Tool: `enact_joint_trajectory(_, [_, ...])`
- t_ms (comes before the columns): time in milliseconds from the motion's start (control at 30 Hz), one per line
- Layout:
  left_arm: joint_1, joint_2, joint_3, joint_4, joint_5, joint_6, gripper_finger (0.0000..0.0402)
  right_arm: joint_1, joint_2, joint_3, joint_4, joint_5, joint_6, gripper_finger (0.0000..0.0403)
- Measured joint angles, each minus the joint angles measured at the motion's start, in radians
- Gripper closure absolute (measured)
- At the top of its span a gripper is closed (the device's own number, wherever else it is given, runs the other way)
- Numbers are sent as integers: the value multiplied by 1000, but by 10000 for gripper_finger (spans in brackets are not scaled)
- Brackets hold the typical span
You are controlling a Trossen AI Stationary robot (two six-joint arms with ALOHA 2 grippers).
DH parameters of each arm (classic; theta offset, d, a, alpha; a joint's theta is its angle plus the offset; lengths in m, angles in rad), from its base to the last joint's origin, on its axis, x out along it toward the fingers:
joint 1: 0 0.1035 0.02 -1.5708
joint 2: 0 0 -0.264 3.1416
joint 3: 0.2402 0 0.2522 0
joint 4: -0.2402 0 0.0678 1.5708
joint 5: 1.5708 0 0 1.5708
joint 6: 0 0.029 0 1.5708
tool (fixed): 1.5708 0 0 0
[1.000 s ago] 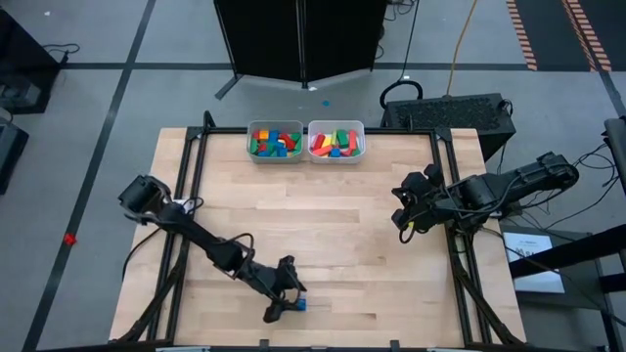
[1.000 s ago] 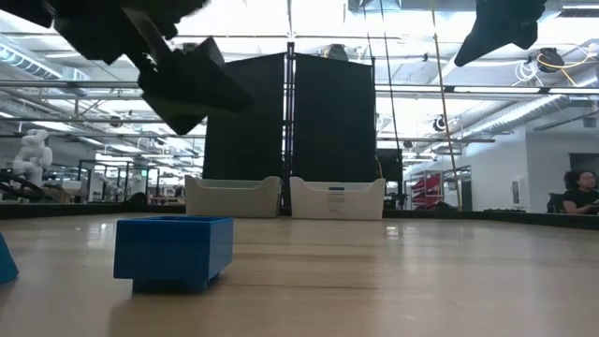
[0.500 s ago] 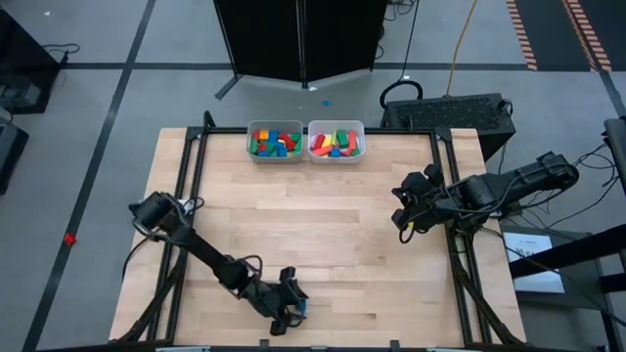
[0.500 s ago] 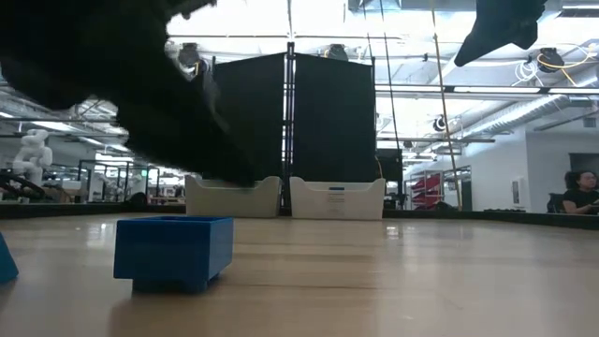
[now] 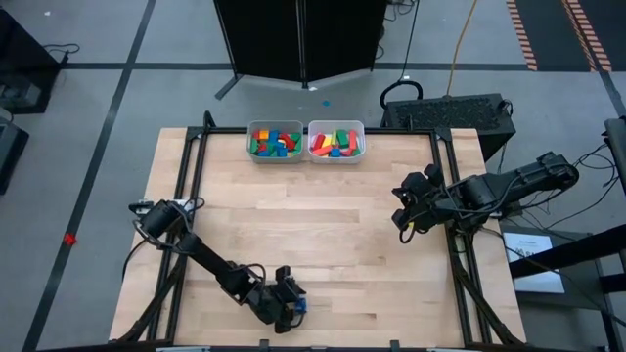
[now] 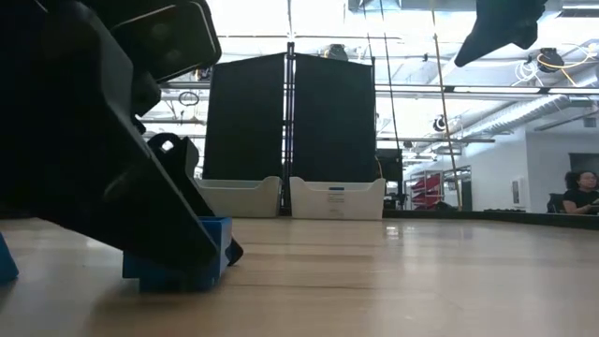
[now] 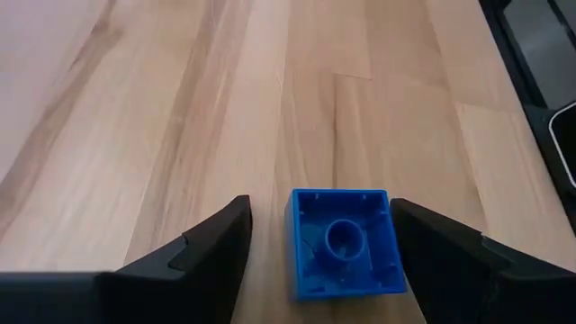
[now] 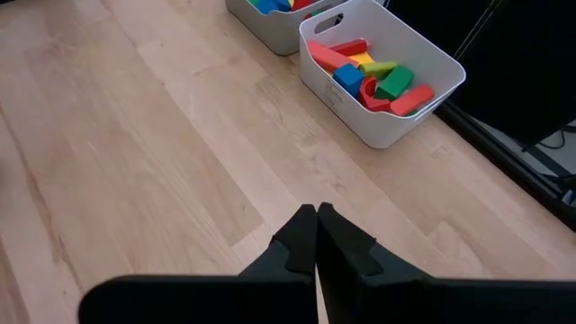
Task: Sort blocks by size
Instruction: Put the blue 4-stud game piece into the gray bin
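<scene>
A blue block [image 7: 342, 241] lies on the table near its near edge, hollow side up; it also shows in the high view [image 5: 300, 305] and the low view [image 6: 192, 267]. My left gripper [image 7: 317, 225] is open and low over the table. One finger stands on each side of the block, and one of them is very close to its side. My right gripper [image 8: 317, 216] is shut and empty, raised over the table's right side [image 5: 403, 220]. Several coloured blocks fill two pale bins [image 5: 275, 142] [image 5: 336, 140] at the far edge.
The two bins stand side by side at the table's far middle, and they show in the low view [image 6: 234, 197] [image 6: 337, 198]. Bare wood lies between the bins and the blue block. A blue piece [image 6: 5, 262] shows at the low view's left edge.
My left gripper has gone down onto the blue block. Its fingers now stand on either side of the block. The arm has stretched out low along the table. The block stays on the table.
</scene>
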State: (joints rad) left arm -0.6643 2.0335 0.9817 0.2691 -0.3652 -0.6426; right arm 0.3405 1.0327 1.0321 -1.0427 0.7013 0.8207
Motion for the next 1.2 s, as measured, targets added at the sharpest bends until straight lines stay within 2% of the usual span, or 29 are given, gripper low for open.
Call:
enact_joint_trajectory(167, [1, 1, 0, -41, 8, -4, 168, 0, 0, 0, -5, 0, 0, 403])
enact_joint_trajectory(367, [5, -4, -1, -70, 10, -10, 266, 0, 0, 0, -8, 0, 0, 403])
enact_joint_trajectory(533, [32, -56, -4, -115, 40, -11, 271, 0, 0, 0, -9, 0, 0, 403])
enact_joint_trajectory(633, [76, -121, -8, -234, 46, -12, 271, 0, 0, 0, -9, 0, 0, 403])
enact_joint_trajectory(700, [120, -182, -11, -329, 11, -11, 271, 0, 0, 0, -9, 0, 2, 403])
enact_joint_trajectory(833, [241, -344, -8, -533, -107, 30, 271, 0, 0, 0, -9, 0, 9, 403])
enact_joint_trajectory(967, [439, -504, -8, -672, -238, 167, 271, 0, 0, 0, -7, 0, 14, 403])
enact_joint_trajectory(1200, [880, -659, -6, -634, -228, 501, 271, 0, 0, 0, -7, 7, 46, 403])
